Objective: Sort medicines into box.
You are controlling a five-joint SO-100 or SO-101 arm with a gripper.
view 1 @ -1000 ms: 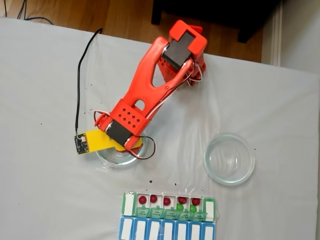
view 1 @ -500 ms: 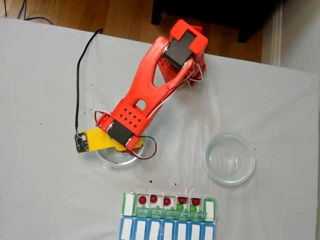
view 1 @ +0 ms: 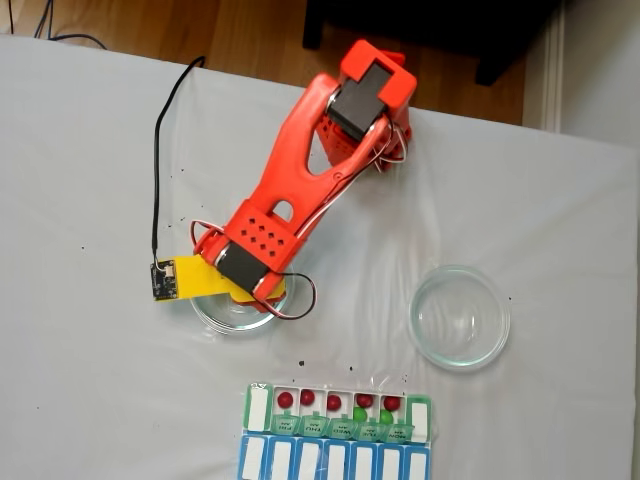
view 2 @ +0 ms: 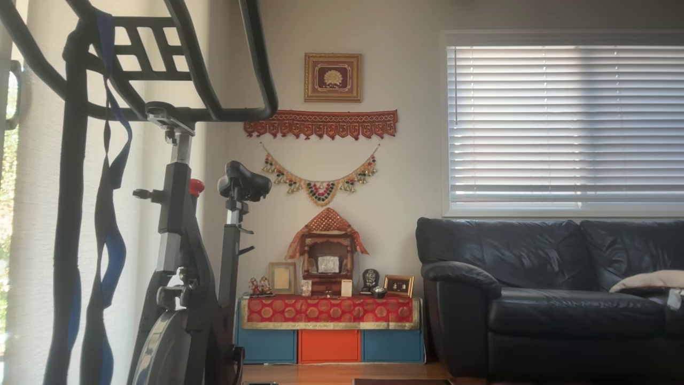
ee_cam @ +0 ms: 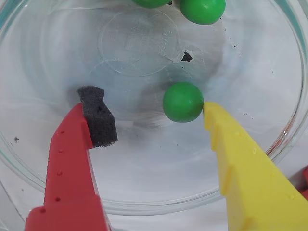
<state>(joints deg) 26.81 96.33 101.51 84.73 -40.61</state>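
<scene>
Orange arm stretched forward, gripper pointing down, jaws parted (one foam-padded)

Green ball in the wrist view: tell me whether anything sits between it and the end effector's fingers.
Nothing visible does. The green ball lies in the glass dish inside the open end effector, against the yellow finger; bare glass separates it from the red finger's foam pad.

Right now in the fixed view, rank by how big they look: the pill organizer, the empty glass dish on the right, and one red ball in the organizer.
1. Pill organizer, although the picture's bottom edge cuts it off.
2. Empty glass dish, noticeably narrower than the organizer.
3. Red ball, by far the smallest, taking up only part of one compartment.
</scene>
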